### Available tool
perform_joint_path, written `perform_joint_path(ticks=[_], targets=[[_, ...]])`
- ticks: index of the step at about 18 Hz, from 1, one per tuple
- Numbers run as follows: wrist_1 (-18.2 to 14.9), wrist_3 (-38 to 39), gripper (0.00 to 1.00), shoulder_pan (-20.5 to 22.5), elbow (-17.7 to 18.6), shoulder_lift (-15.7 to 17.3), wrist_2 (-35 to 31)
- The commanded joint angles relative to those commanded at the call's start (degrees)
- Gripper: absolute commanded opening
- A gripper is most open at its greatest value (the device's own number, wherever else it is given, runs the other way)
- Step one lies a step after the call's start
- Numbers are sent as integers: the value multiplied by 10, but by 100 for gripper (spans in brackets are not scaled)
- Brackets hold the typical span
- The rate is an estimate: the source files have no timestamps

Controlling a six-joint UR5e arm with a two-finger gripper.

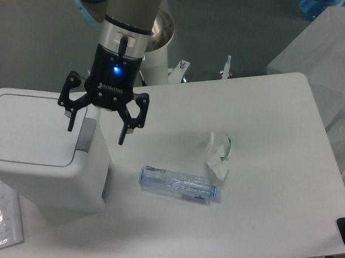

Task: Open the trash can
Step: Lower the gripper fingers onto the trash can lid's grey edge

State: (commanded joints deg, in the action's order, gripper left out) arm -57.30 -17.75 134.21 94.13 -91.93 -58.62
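Observation:
The trash can (pixel 43 162) is a large white boxy bin at the left of the table, its flat lid (pixel 33 128) down and a grey push tab (pixel 86 134) on its right edge. My gripper (pixel 96 133) hangs open just above that tab, one finger over the lid's right part and the other off the bin's right side. Nothing is held between the fingers.
A clear plastic bottle (pixel 177 184) lies on its side in the middle of the table. A crumpled white wrapper with green trim (pixel 220 154) sits to its right. A plastic-wrapped item (pixel 5 217) lies at the front left corner. The robot's base (pixel 158 44) stands behind.

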Motion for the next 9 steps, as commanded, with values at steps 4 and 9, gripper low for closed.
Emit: perform_joint_path(ticks=[4, 9], targets=[[0, 0, 100, 0, 1, -1, 0], [1, -8, 100, 0, 11, -2, -1]])
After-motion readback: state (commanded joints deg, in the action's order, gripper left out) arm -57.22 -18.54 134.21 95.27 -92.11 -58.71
